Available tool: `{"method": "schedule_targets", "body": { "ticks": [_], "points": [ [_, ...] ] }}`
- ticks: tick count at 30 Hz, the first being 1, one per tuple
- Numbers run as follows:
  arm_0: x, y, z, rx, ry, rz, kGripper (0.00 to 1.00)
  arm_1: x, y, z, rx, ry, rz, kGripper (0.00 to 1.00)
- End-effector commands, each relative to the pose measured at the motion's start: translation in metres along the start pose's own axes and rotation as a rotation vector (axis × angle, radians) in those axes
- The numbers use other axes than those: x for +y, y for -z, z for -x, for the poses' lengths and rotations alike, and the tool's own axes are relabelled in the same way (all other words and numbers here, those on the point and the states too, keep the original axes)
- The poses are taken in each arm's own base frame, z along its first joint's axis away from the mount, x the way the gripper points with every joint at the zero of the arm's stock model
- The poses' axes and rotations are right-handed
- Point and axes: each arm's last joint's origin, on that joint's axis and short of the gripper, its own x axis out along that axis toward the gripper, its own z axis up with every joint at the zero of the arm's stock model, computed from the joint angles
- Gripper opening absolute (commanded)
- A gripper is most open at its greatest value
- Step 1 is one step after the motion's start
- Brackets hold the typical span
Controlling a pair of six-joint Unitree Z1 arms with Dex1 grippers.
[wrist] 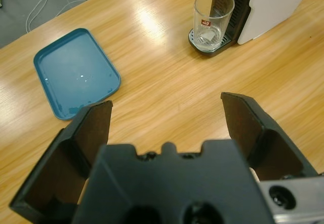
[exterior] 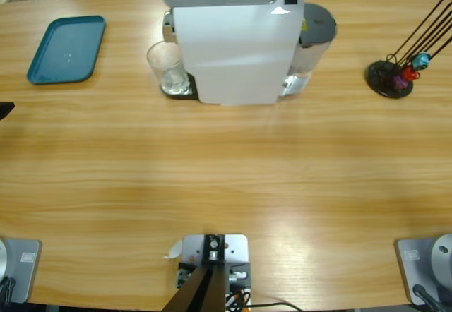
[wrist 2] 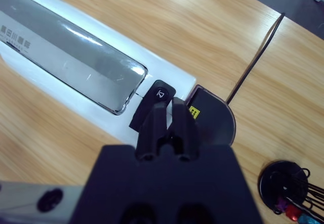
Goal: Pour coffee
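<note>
Step in hand, I'd judge: starting the brew. R gripper (wrist 2: 169,110), fingers closed, tips at the black button (wrist 2: 161,93) atop the white boxy coffee machine (exterior: 236,44). Clear empty glass (wrist: 213,19) sits on its drip tray. L gripper (wrist: 167,115) open above desk (exterior: 226,171), near teal plastic tray (wrist: 76,72). Next: press down squarely w/ R.

From above we look straight down on the whole table (exterior: 226,178), the coffee machine (exterior: 233,44) far off at its back. Our left wrist camera looks down slantwise from mid-height, sharing the glass (wrist: 213,19) and tray (wrist: 76,72) with it. Our right wrist camera hangs close over the machine's top (wrist 2: 76,67).
</note>
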Motion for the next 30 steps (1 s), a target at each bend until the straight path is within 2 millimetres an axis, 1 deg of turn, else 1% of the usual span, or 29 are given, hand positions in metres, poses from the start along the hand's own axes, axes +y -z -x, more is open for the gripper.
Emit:
{"method": "schedule_targets", "body": {
  "ticks": [1,9,12,17,30],
  "points": [
    [-0.001,0.01,-0.013,0.067,-0.003,0.003,0.927,-0.004,-0.008,-0.018,0.044,0.011,-0.007,0.0],
    [-0.001,0.009,-0.014,0.073,0.0,0.001,0.927,0.004,-0.003,-0.029,0.072,-0.001,0.009,0.0],
    [-0.001,0.009,-0.015,0.076,0.0,0.001,0.927,0.005,-0.003,-0.03,0.074,-0.003,0.011,0.0],
    [-0.001,0.009,-0.015,0.078,0.0,0.001,0.927,0.005,0.004,-0.033,0.091,-0.001,0.01,0.0],
    [-0.002,0.009,-0.017,0.085,0.006,-0.004,0.927,0.007,0.013,-0.033,0.102,-0.005,0.003,0.0]
  ]
}}
